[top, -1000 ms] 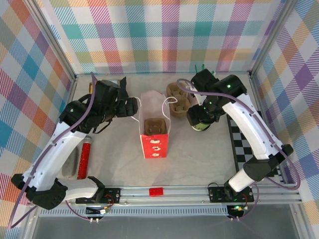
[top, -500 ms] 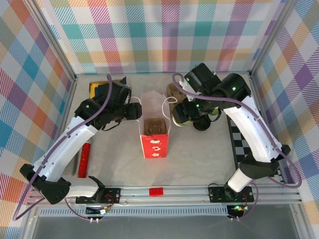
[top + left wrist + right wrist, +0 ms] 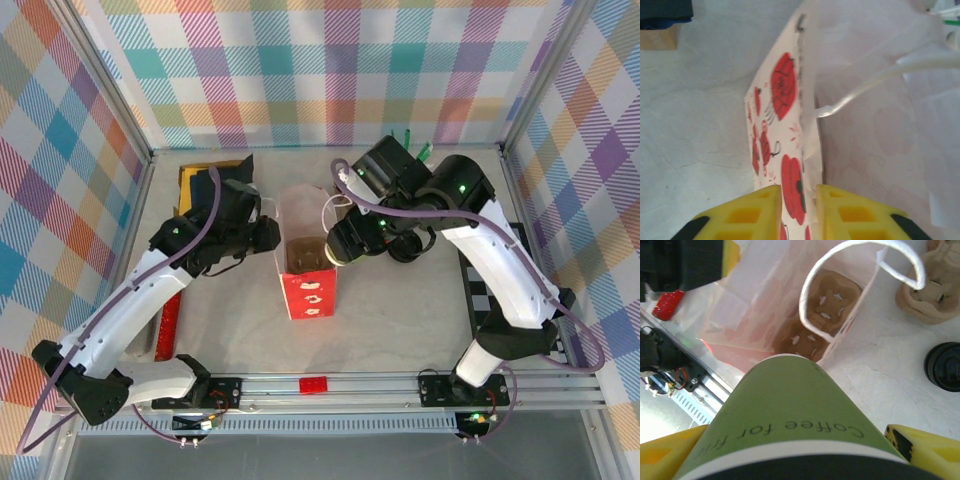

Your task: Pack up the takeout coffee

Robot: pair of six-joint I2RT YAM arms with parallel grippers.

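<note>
On the left, is closing on the left wall of the white paper bag (image 3: 308,292) with the left gripper (image 3: 799,205). Yellow fingers (image 3: 760,212) still a little apart, only the red-printed paper between them. Bag standing open on the table (image 3: 400,320), with a brown cardboard cup carrier (image 3: 827,310) at its bottom.

In the middle, holds the takeout coffee (image 3: 785,405) in the right gripper (image 3: 795,452), just at the right rim of the bag; touching the rim or not, cannot tell. Fingers spread wide, one against each side of the green cup. Long axis near upright as far as seen: black lid end toward the wrist camera, narrower base pointing down at the bag mouth.

Farther right, on the table, a second cardboard carrier (image 3: 935,285) and a round black lid (image 3: 944,366), both apart from the cup.
</note>
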